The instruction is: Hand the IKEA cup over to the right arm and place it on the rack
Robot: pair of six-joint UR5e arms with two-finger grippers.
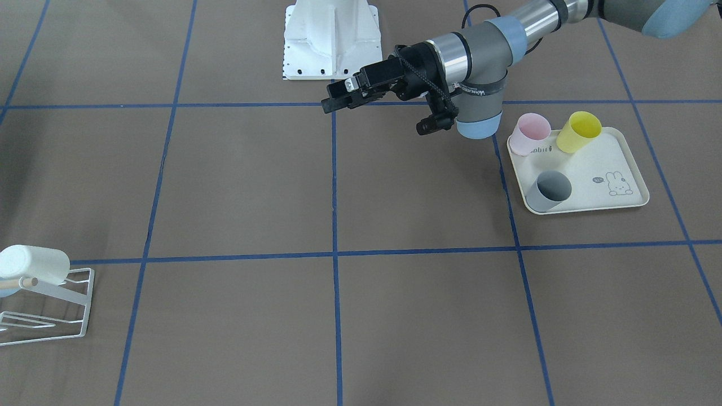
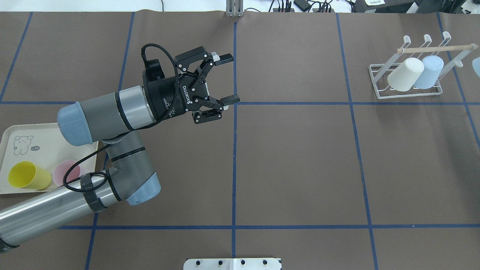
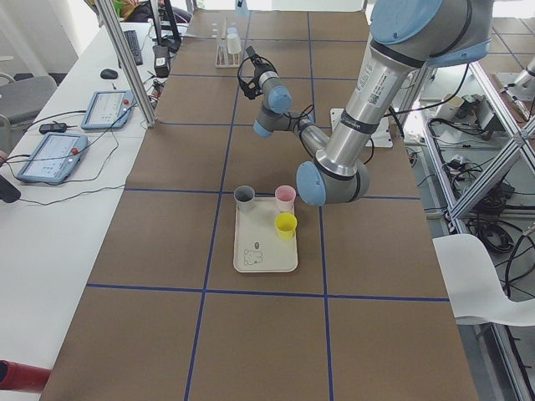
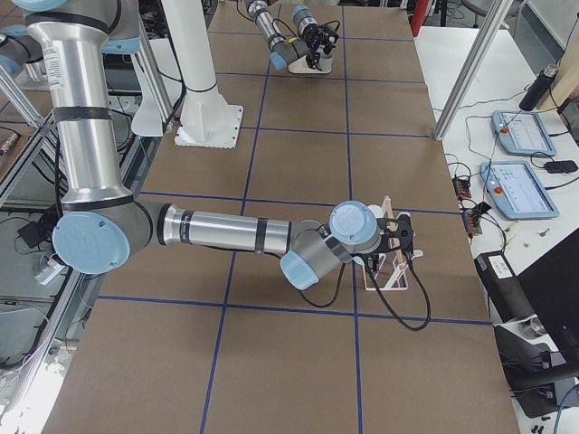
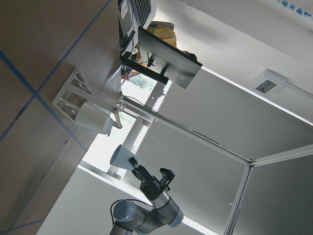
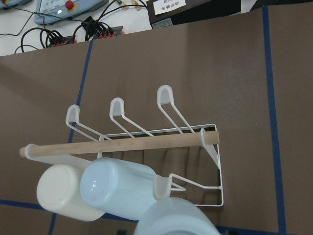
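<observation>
A pale blue IKEA cup [image 5: 121, 155] hangs in the air with my right gripper [image 5: 133, 163] shut on it. In the right wrist view this cup [image 6: 173, 219] fills the bottom edge, just above and in front of the rack [image 6: 212, 161]. Only its rim [image 2: 476, 66] shows at the right edge of the overhead view. The white wire rack [image 2: 378, 80] with a wooden dowel holds a white cup [image 2: 405, 74] and a pale blue cup [image 2: 428, 72] side by side. My left gripper [image 2: 227, 78] is open and empty above the table's middle, far from the rack.
A cream tray [image 1: 598, 166] with a rabbit print lies on my left side. It carries a pink cup [image 1: 531, 133], a yellow cup [image 1: 579, 131] and a grey cup [image 1: 550, 191]. The white robot base [image 1: 330, 39] stands at the table's edge.
</observation>
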